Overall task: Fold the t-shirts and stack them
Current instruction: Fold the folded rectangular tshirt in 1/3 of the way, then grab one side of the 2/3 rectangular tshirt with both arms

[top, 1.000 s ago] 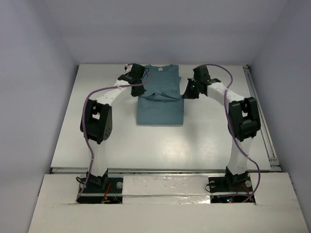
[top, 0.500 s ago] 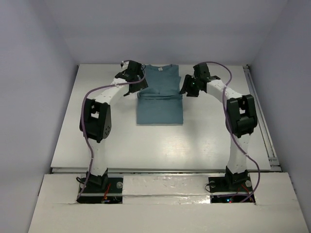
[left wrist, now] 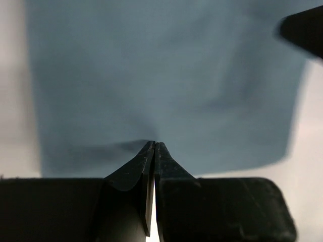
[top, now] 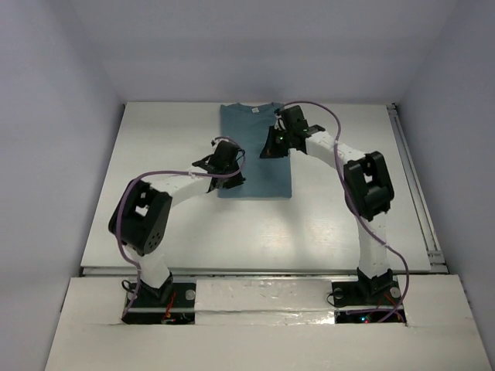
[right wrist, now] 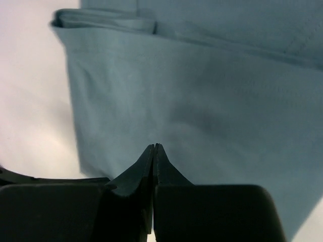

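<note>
Item: t-shirt (top: 254,139), plain teal, one seen.
Condition: folded into a long narrow rectangle and lying flat.
Location: on the white table (top: 170,224), in its far half, about midway between left and right. The collar end points toward the far edge and a folded edge toward the arm bases.
Neck label: a small pale mark (top: 253,113) just inside the collar.
Fold detail: the right wrist view shows stacked cloth layers ending in a rolled edge at the upper left.
Left gripper (left wrist: 155,144): the fingers are nearly closed with a slight gap. The tips sit at the cloth just inside one edge, with a small pucker beside them. Whether any fabric is pinched cannot be told. From above it sits over the shirt's near-left part.
Right gripper (right wrist: 153,146): the fingers are closed tip to tip with nothing visible between them. It sits low over the shirt's right side, farther from the bases than the left one.
Left arm (top: 143,220): bent low, reaching in from the left.
Right arm (top: 367,182): elbow raised, forearm angled in toward the shirt.
Surround: pale lavender walls (top: 62,116) on three sides.
</note>
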`<action>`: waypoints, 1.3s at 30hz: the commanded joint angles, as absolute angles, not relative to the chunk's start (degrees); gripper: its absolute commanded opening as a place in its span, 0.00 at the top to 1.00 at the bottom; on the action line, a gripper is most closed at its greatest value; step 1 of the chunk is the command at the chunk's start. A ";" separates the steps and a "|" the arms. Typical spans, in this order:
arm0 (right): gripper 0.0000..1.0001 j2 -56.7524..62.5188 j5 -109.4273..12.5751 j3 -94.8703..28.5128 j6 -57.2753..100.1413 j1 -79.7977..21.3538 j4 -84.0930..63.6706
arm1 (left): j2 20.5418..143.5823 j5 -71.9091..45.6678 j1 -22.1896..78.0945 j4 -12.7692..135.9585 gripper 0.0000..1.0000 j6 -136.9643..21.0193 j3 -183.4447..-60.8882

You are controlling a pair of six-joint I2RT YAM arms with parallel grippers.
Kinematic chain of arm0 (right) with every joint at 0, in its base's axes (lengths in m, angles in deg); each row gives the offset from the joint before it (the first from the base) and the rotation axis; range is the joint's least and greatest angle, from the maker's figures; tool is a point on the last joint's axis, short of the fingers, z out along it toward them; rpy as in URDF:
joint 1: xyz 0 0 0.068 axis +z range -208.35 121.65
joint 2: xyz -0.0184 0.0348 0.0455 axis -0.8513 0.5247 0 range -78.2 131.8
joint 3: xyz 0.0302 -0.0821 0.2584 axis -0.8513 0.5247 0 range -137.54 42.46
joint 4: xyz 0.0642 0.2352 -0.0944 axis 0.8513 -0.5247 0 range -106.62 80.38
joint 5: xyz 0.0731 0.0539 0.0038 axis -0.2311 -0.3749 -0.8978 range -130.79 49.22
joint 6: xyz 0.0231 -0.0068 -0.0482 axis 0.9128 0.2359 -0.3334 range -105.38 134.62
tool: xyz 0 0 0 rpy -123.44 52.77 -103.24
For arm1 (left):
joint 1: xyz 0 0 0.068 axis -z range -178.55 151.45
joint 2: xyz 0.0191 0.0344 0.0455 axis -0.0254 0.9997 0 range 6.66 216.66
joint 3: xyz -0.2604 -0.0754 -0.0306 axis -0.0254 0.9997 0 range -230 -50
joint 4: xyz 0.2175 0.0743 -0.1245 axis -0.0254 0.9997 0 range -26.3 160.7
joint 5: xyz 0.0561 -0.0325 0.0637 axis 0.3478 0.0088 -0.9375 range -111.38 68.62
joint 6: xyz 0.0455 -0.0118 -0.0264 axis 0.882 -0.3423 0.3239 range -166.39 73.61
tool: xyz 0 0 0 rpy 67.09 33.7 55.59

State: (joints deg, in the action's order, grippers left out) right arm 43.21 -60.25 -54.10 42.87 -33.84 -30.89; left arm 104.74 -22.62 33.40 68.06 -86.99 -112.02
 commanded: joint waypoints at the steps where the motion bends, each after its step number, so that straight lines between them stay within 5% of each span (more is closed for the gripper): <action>1: 1.00 47.39 -62.58 -60.37 43.00 -34.27 -30.71 | 106.14 -24.28 32.57 66.07 1.00 -87.00 -110.74; 9: 1.00 56.97 -58.72 -67.23 44.24 -34.27 -31.49 | 102.73 -26.57 32.04 66.60 1.00 -87.26 -104.58; 14: 1.00 50.49 -58.10 -67.50 42.31 -34.79 -33.87 | 92.46 -28.58 32.04 69.23 0.99 -86.21 -101.59; 16: 1.00 43.58 -59.23 -61.31 42.74 -34.79 -33.01 | 86.92 -29.38 30.73 70.28 0.79 -85.51 -100.63; 27: 1.00 16.74 -60.22 -18.29 47.93 -34.79 -20.69 | 91.73 -17.25 23.60 65.72 0.48 -83.66 -94.47; 39: 1.00 14.27 -55.46 -8.17 48.63 -37.34 -19.63 | 96.57 -19.62 23.07 66.16 0.58 -82.69 -93.60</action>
State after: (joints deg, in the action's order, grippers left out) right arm 16.83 -56.60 -8.42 48.31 -37.40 -22.87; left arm 96.21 -18.60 23.19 65.46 -83.71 -94.75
